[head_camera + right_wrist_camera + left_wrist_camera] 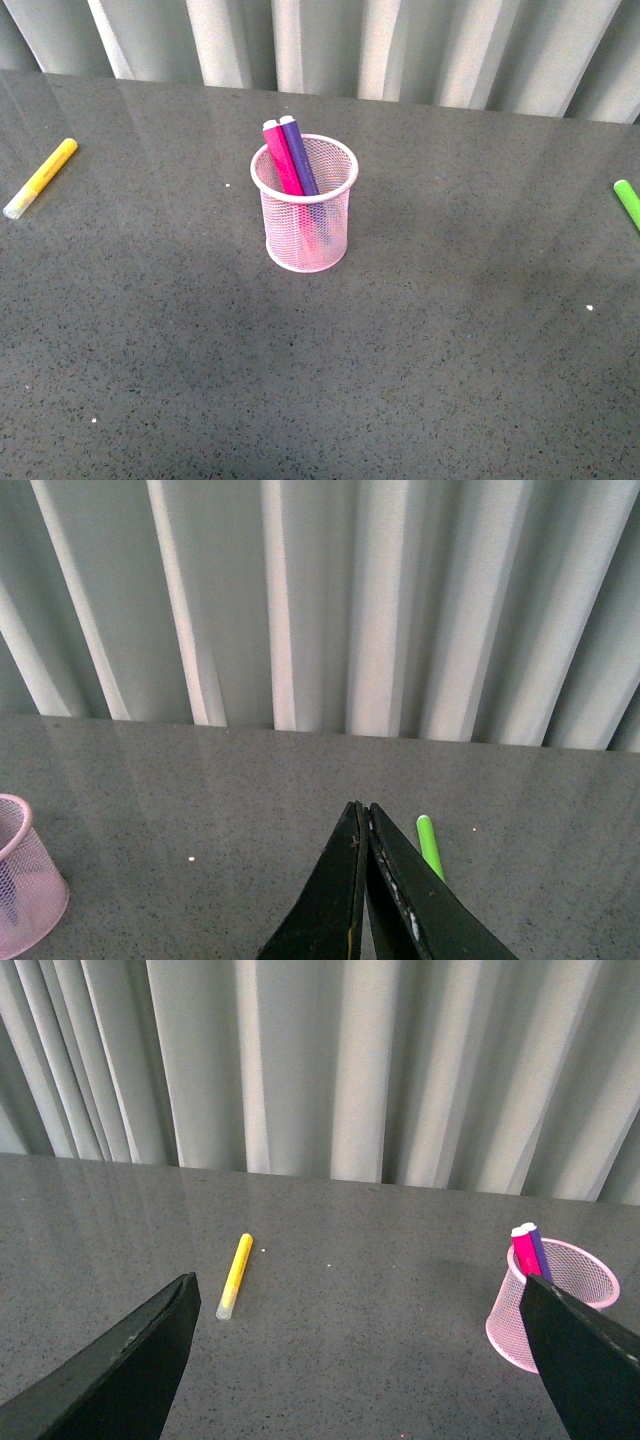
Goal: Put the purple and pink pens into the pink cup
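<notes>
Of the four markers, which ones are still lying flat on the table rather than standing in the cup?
The yellow marker at far left and the green marker at the right edge lie flat. The magenta-pink marker and dark purple marker stand leaning inside the pink wire-mesh cup.

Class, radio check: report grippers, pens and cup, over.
Left gripper open, right gripper shut, both empty. Pink pen and purple pen standing in pink cup. Nothing in the way.
</notes>
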